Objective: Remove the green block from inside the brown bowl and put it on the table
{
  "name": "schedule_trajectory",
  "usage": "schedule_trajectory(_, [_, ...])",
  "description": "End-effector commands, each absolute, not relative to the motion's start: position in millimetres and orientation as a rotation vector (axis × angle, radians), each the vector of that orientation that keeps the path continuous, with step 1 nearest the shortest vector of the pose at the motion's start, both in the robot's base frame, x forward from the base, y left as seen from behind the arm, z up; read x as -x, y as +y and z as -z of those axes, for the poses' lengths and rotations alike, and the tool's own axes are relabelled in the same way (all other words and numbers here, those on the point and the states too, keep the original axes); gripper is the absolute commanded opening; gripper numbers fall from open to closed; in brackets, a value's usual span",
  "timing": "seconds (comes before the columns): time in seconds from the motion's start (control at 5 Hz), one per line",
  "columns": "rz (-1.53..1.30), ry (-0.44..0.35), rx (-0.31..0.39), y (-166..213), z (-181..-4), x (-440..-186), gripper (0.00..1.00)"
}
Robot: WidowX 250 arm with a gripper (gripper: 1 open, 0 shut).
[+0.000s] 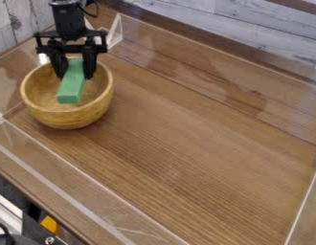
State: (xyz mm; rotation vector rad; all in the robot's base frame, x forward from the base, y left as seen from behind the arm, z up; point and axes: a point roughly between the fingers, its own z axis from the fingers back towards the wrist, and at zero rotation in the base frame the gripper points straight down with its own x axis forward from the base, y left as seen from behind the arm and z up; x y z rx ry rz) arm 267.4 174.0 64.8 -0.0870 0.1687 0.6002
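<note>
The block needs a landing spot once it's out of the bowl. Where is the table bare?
The table is bare to the right of the brown bowl and in front of it, out to the clear plastic walls. The far-left corner is crowded: the bowl sits there, with the pincer shut on the green block.

Glossy wood-grain table (212,144); matt wooden bowl (52,113).

no readable text, labels or numbers anywhere
</note>
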Motion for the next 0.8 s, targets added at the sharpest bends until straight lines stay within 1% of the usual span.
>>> schedule_trajectory(0.0, [-0.567,0.078,0.065,166.5,-96.7,-270.9,0.00])
schedule_trajectory(0.2, [-0.523,0.080,0.067,150.8,-98.9,-266.1,0.00])
schedule_trajectory(0.6, [-0.507,0.082,0.064,139.3,-86.3,-270.8,0.00])
